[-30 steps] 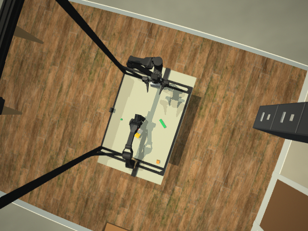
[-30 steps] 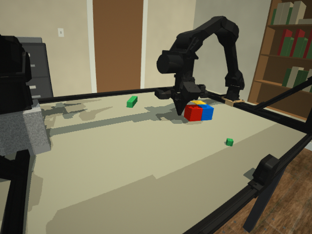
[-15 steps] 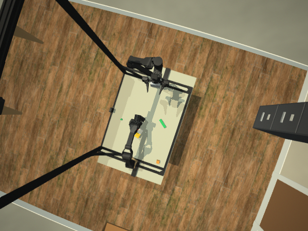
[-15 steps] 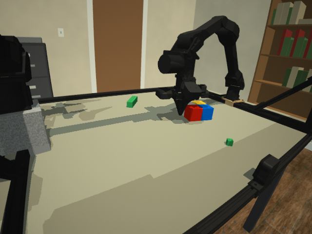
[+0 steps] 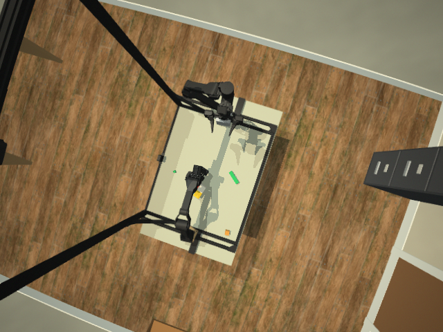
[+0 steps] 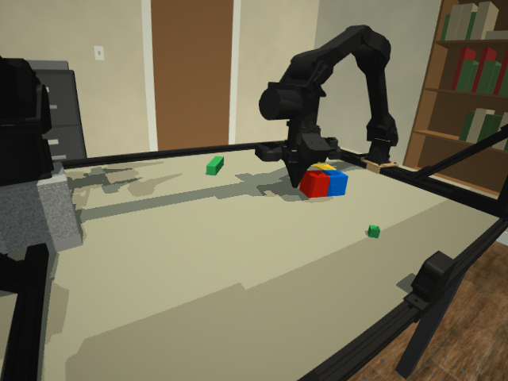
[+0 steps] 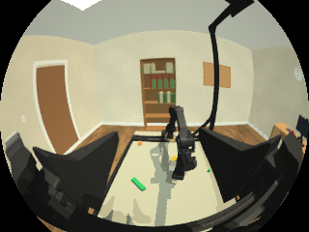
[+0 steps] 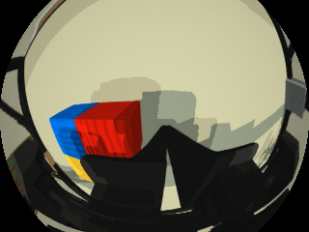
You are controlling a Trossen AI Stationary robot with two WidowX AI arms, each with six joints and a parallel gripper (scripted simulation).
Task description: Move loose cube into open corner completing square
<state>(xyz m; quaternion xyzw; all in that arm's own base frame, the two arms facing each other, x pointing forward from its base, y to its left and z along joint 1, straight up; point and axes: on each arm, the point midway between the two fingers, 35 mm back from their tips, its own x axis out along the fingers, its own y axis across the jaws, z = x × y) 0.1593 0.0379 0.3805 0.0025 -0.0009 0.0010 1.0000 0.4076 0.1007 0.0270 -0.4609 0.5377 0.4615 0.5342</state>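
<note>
Right gripper [image 6: 296,185] [image 8: 167,130] shut, empty, seen beside red cube [image 6: 315,183] [image 8: 112,130]; left gripper [image 5: 221,133] spread wide, nothing held.
</note>
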